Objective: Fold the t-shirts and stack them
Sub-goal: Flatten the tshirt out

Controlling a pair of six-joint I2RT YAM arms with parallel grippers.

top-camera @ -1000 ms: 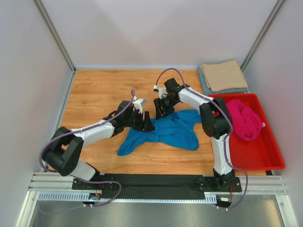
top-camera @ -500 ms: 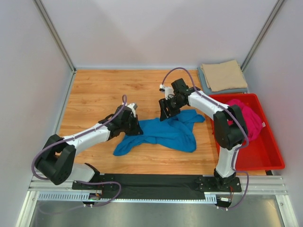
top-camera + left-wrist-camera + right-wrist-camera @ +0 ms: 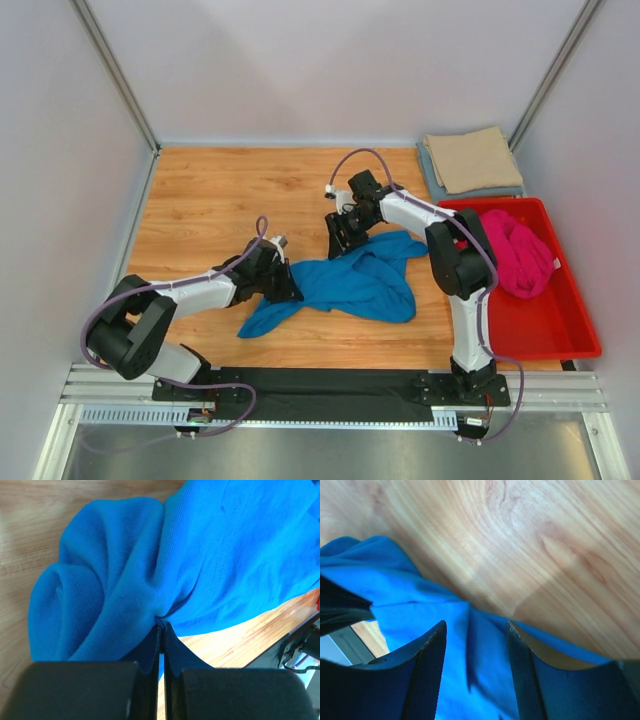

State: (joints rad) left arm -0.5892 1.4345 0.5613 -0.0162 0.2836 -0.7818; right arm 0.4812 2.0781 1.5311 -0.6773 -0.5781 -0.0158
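Left gripper [image 3: 161, 625]: clamped shut on a bunched fold at the left edge of the blue shirt [image 3: 350, 285].
Right gripper [image 3: 476, 630]: jaws apart, straddling a ridge of cloth at the far edge of that shirt, not yet pinching anything.
Blue shirt: crumpled mid-table between both arms, flat nowhere.
Other shirts: tan shirt [image 3: 472, 158] folded on top of the grey-blue shirt [image 3: 432, 172] at far right; pink shirt [image 3: 515, 255] heaped in the red bin [image 3: 540, 340].
Risk, left hold: probably on several layers at once, so likely to lift a wad rather than a single edge.
Risk, right close: likely to bite a mid-panel wrinkle instead of a hem or shoulder, skewing any spread.
Risk, pulling apart: thin pinch apt to slip under tension, dropping the cloth back in a heap.
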